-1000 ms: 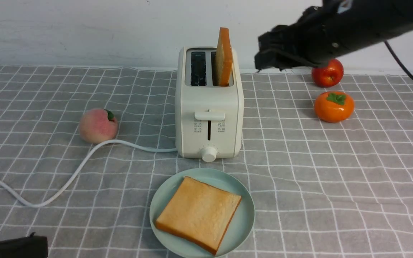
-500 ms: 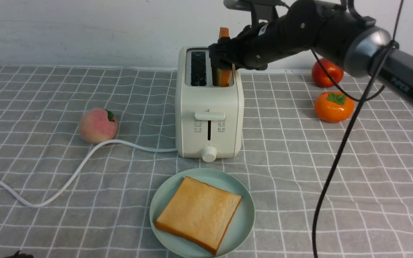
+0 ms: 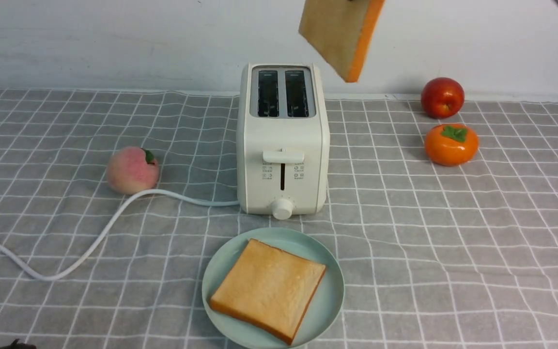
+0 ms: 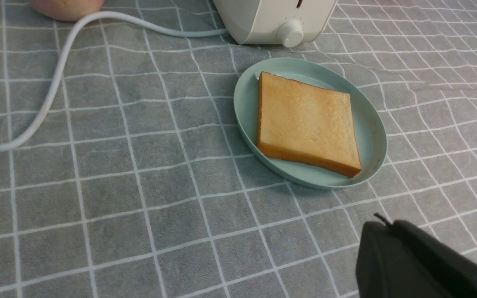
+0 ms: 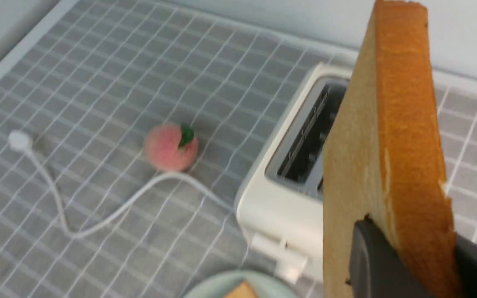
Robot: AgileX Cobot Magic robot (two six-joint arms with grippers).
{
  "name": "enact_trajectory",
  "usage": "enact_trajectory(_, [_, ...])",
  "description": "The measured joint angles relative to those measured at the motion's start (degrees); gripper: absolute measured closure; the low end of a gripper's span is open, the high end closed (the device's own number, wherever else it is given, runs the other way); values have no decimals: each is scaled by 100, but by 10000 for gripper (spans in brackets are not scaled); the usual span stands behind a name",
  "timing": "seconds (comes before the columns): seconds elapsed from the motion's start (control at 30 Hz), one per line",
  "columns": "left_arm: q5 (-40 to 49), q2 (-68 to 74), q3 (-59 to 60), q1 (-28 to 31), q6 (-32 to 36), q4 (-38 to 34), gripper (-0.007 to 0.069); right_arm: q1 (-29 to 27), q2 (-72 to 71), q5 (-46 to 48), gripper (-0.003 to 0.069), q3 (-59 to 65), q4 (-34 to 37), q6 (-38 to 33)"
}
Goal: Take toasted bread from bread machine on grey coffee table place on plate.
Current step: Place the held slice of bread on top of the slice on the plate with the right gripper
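One toasted bread slice (image 3: 339, 34) hangs tilted in the air above and right of the bread machine (image 3: 283, 140), whose two slots are both empty. My right gripper (image 5: 412, 236) is shut on that slice (image 5: 387, 145), one finger on each face; in the front view it is above the frame's top edge. A second slice (image 3: 269, 288) lies flat on the mint-green plate (image 3: 330, 295), in front of the toaster on the grey coffee table (image 3: 453, 242). My left gripper (image 4: 381, 229) is shut and empty, well above the cloth, near the plate (image 4: 371, 128).
A peach (image 3: 132, 170) lies left of the toaster, with the white cord (image 3: 90, 242) curving past it to the table's left edge. A red apple (image 3: 442, 97) and an orange persimmon (image 3: 451, 144) sit at the back right. A white wall runs behind the table.
The right gripper reached the slice standing in the toaster's right slot, shut on it and lifted it up and right, out of the toaster. The arm has left the front view.
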Motion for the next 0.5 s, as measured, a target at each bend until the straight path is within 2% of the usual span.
enact_trajectory(0.13, [-6, 0, 0, 0, 0, 93, 638, 0, -362, 284, 547, 441, 229, 0])
enact_trajectory(0.23, [-36, 0, 0, 0, 0, 111, 638, 0, -426, 290, 547, 1369, 1014, -148])
enact_trajectory(0.27, [-36, 0, 0, 0, 0, 111, 638, 0, -426, 290, 547, 1447, 1014, -173])
enact_trajectory(0.3, [-53, 0, 0, 0, 0, 123, 638, 0, -374, 283, 547, 2189, 1607, -419])
enact_trajectory(0.4, [-53, 0, 0, 0, 0, 133, 638, 0, -232, 277, 547, 3029, 2401, -940])
enact_trajectory(0.43, [-47, 0, 0, 0, 0, 133, 638, 0, -97, 138, 547, 3696, 2957, -1403])
enact_trajectory(0.5, [-47, 0, 0, 0, 0, 133, 638, 0, 75, -164, 547, 4164, 3466, -1761])
